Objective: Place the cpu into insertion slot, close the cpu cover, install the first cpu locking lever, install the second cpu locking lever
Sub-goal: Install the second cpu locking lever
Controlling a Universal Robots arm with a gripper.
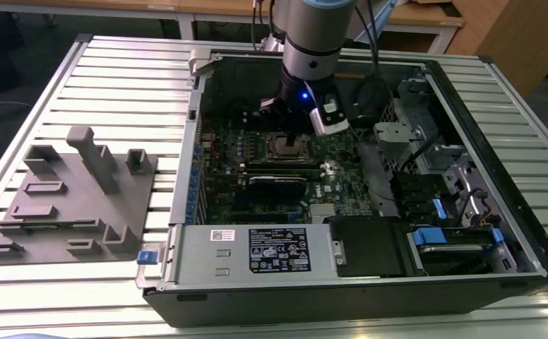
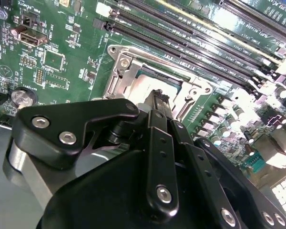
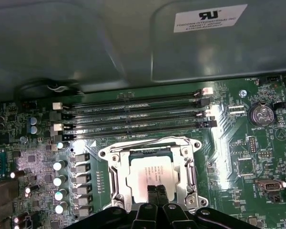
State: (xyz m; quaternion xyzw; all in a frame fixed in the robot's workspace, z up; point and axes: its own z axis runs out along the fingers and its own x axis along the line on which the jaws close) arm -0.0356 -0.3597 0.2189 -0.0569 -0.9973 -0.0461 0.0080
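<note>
jaws pressed together sit low over the cpu (image 3: 150, 172), seated under the cpu cover (image 3: 115, 177); drifting sideways could scrape its lid or snag the frame.

A workshop: opened computer case (image 1: 349, 282) on slatted aluminium workbench (image 1: 114, 78).

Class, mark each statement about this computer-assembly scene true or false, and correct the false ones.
1. The cpu sits in the insertion slot. True.
2. The cpu cover lies down over the cpu. True.
3. The gripper hovers over the grey fixture outside the case. False: it is at the socket, fingertips together at the cpu's edge.
4. The gripper carries a memory stick. False: it holds nothing.
5. The memory slots lie beside the socket. True.
</note>
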